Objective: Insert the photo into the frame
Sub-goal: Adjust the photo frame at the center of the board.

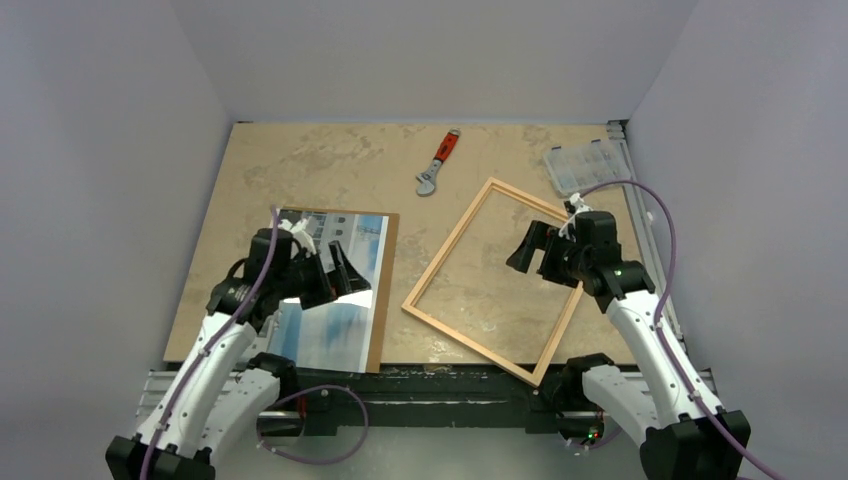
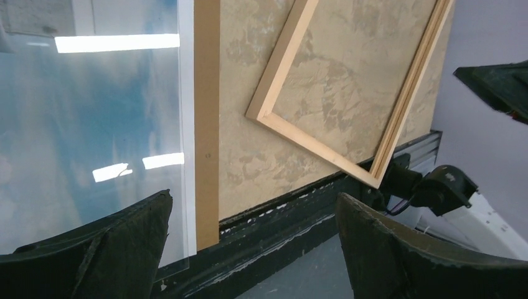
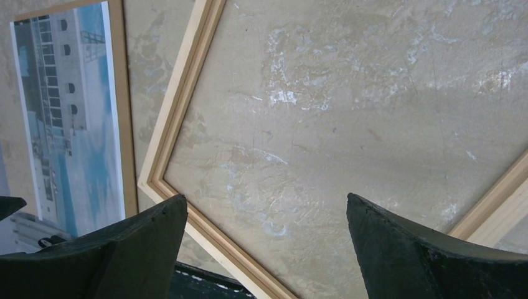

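Hovering with left fingers (image 2: 112, 249) spread over photo (image 1: 335, 335) at eight o'clock, right fingers (image 3: 436, 261) spread over frame (image 3: 180, 93) at four.

No lettering, label, brand or number is legible on the photo (image 1: 335, 335), frame (image 1: 447, 244), wrench (image 1: 438, 162) or plastic box (image 1: 585, 165).

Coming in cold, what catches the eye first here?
The empty frame lies skewed right of centre, with the open right gripper above it. On the left, the photo lies face up on a brown backing board, under the open left gripper. A red-handled wrench sits at the back.
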### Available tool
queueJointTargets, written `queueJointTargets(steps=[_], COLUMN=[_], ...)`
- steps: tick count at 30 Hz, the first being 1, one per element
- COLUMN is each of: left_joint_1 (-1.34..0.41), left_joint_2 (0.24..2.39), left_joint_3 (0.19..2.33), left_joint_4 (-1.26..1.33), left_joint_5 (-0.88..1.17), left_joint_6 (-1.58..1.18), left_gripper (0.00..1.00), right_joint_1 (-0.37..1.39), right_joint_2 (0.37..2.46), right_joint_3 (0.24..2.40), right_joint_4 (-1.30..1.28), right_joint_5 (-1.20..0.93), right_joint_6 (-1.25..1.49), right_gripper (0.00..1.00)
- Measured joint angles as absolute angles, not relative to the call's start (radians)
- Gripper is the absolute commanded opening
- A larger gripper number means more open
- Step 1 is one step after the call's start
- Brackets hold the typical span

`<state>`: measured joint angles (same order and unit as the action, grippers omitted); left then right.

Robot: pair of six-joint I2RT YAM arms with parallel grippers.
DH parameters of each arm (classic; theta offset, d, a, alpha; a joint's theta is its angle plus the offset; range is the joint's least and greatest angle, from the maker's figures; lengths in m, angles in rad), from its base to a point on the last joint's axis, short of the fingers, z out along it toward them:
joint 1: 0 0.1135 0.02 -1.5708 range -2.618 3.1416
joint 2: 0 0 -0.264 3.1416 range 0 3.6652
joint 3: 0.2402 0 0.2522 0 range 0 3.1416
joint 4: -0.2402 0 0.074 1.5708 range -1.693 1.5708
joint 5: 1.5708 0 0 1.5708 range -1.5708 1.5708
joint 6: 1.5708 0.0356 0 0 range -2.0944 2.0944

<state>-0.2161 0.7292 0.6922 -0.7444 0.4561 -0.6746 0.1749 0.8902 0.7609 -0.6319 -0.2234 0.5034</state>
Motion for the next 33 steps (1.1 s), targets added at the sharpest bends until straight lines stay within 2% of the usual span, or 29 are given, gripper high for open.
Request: queueJointTargets(steps=[10, 16, 25, 27, 31, 32, 33], left_joint_1=[-0.598, -0.793, -0.915, -0.915, -0.915, -0.915, -0.915], left_joint_2=[1.06, 1.334, 1.689, 1.739, 1.821, 1.836, 1.84], left_joint_3=[0.83, 0.96, 1.196, 1.203, 1.205, 1.205, 1.209], left_joint_4=[-0.744, -0.722, -0.673, -0.662, -0.646, -0.644, -0.646], left_joint_5=[0.133, -0.039, -0.19, -0.202, -0.209, -0.214, -0.215], left_joint_6=[-0.722, -0.744, -0.749, -0.749, -0.749, -0.747, -0.748], left_gripper=[0.99, 0.99, 0.87, 0.81, 0.59, 0.5, 0.37], right_joint_1=[0.175, 0.175, 0.175, 0.175, 0.175, 0.175, 0.175], right_joint_2=[0.89, 0.895, 0.899, 0.899, 0.899, 0.899, 0.9], right_joint_3=[0.738, 0.694, 0.678, 0.678, 0.677, 0.676, 0.675], right_joint_4=[-0.669, -0.67, -0.667, -0.667, -0.666, -0.665, -0.665], right_joint_5=[-0.228, -0.249, -0.282, -0.285, -0.302, -0.307, -0.31], right_joint_6=[0.494, 0.497, 0.497, 0.497, 0.497, 0.497, 0.497], right_gripper=[0.98, 0.97, 0.97, 0.97, 0.96, 0.96, 0.96])
